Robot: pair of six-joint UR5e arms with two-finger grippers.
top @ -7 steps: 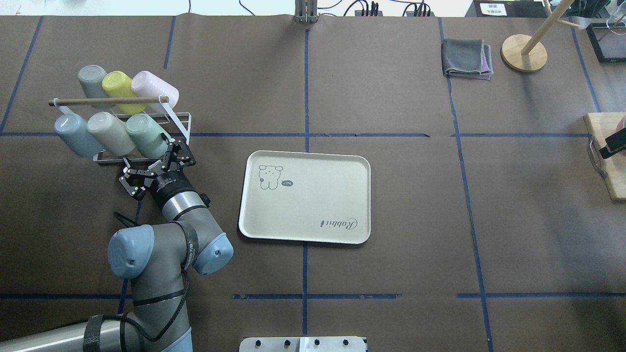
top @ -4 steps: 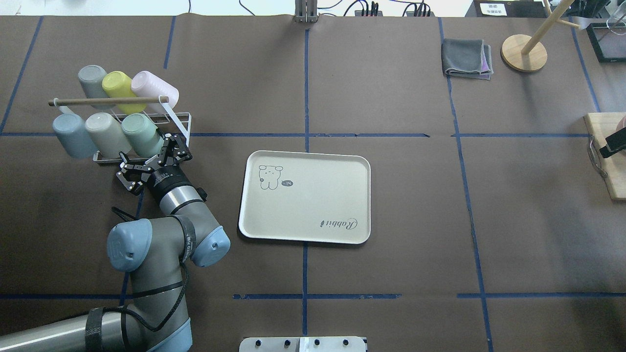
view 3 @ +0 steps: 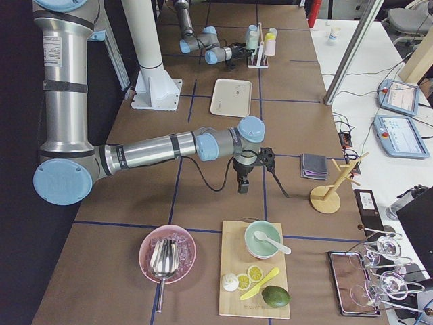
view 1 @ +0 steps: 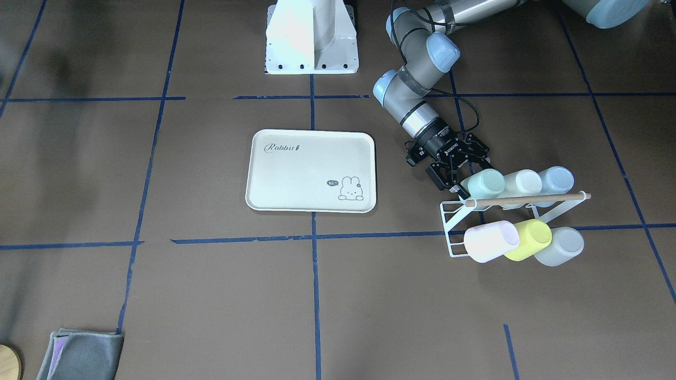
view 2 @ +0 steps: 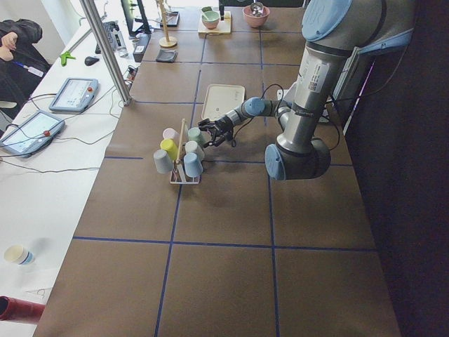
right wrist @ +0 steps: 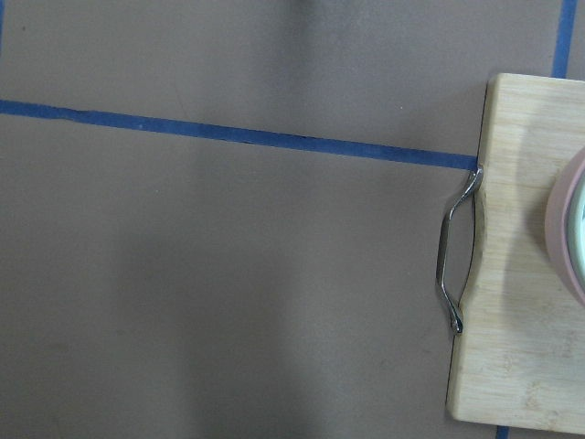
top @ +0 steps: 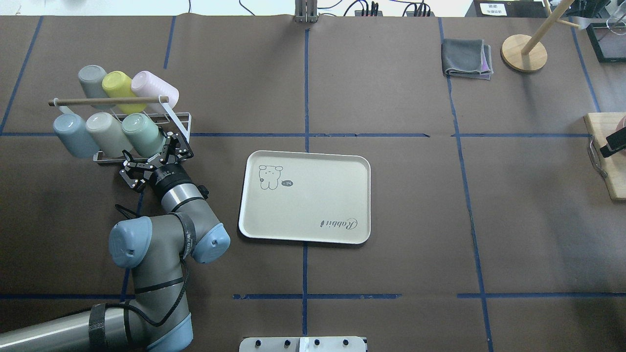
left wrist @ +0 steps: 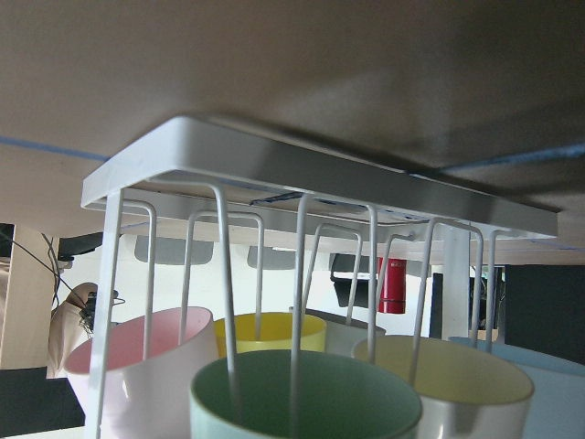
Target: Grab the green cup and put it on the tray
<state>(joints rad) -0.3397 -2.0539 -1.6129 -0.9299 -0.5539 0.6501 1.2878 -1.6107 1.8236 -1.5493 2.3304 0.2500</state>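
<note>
The green cup (top: pixel 141 135) lies mouth-down-slanted on a white wire rack (top: pixel 182 117), rightmost in the rack's near row, also seen in the front view (view 1: pixel 486 182). My left gripper (top: pixel 153 159) is open right at the cup's mouth, one finger on each side of the rim (view 1: pixel 461 168). In the left wrist view the green cup's mouth (left wrist: pixel 306 399) fills the bottom centre, with rack wires across it. The cream tray (top: pixel 313 205) lies flat to the right of the gripper. My right gripper (view 3: pixel 242 181) hangs far right over the table; it is open.
The rack also holds a blue cup (top: pixel 71 136), a cream cup (top: pixel 106 134), a grey cup (top: pixel 93 80), a yellow cup (top: pixel 117 86) and a pink cup (top: pixel 154 89) under a wooden handle bar (top: pixel 107 101). Far right are a grey cloth (top: pixel 466 58), a wooden stand (top: pixel 524 53) and a cutting board (top: pixel 606 161).
My left gripper has edged a little, closer onto the green cup's mouth, staying open. The cups on the rack shifted slightly.
</note>
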